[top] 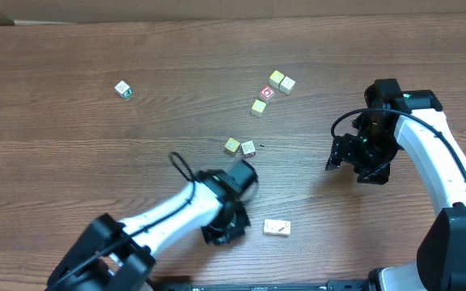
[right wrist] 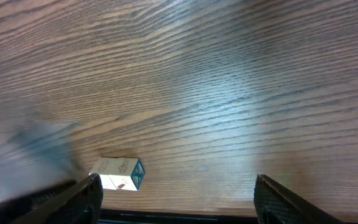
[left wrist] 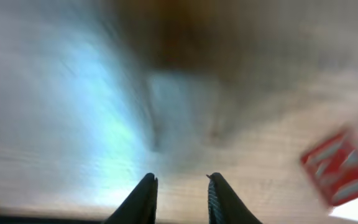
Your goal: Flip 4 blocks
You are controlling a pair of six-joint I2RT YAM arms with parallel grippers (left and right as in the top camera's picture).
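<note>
Several small pale blocks lie on the wooden table: a pair (top: 281, 81) at the back, one (top: 259, 106) just in front of them, and two (top: 232, 145) (top: 248, 148) side by side in the middle. A pale oblong block piece (top: 277, 228) lies at the front, right of my left gripper (top: 226, 229). The left wrist view is smeared by motion; my left gripper (left wrist: 180, 177) shows a narrow empty gap between its fingertips. My right gripper (top: 354, 166) stands wide open at the right. A pale block (right wrist: 118, 173) printed 8 and 4 with a teal face lies by its left finger (right wrist: 82, 196), not held.
A cube with a red-and-white ring face (top: 267, 93) sits among the back blocks. A cube with green marks (top: 122, 89) lies alone at the far left. A blurred red-and-white shape (left wrist: 344, 165) shows at the right of the left wrist view.
</note>
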